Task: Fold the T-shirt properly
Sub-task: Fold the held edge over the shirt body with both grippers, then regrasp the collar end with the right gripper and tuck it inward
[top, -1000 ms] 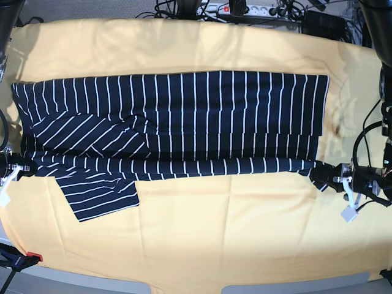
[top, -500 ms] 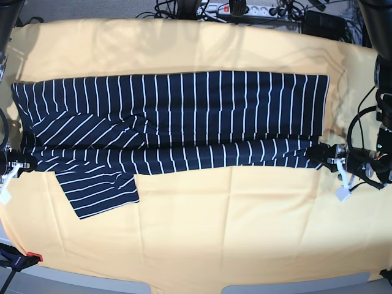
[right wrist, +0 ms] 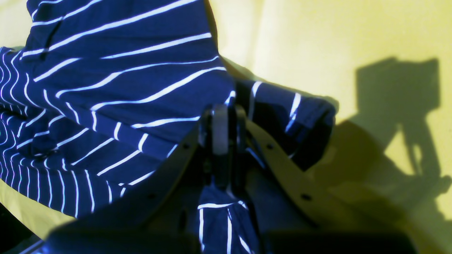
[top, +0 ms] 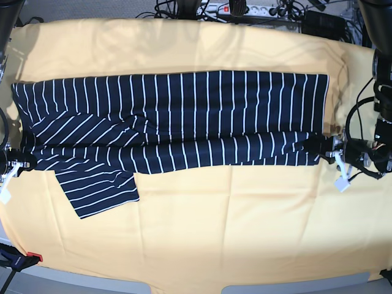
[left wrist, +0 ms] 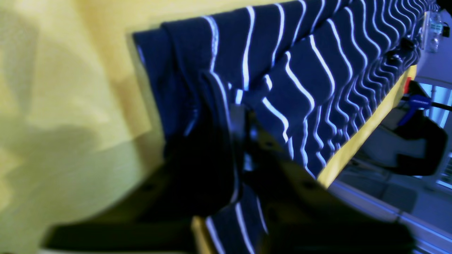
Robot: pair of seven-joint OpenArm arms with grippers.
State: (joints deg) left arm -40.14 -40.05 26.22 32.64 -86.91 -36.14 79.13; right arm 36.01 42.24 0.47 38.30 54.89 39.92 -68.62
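The navy white-striped T-shirt lies stretched sideways across the yellow cloth, with one sleeve sticking out at the front left. My left gripper is at the shirt's right end, at the hem corner. In the blurred left wrist view, striped fabric hangs over and between the left gripper; how its jaws stand is unclear. My right gripper holds the left end. In the right wrist view the right gripper is pressed shut on a fold of the shirt.
Cables and a power strip run along the back edge. A blue clamp sits at the front left corner. A white tag dangles under the left gripper. Bare yellow cloth covers the front half.
My left gripper moved toward the back with the hem corner, pulling the shirt's front edge up on the right side. The right gripper stayed where it was.
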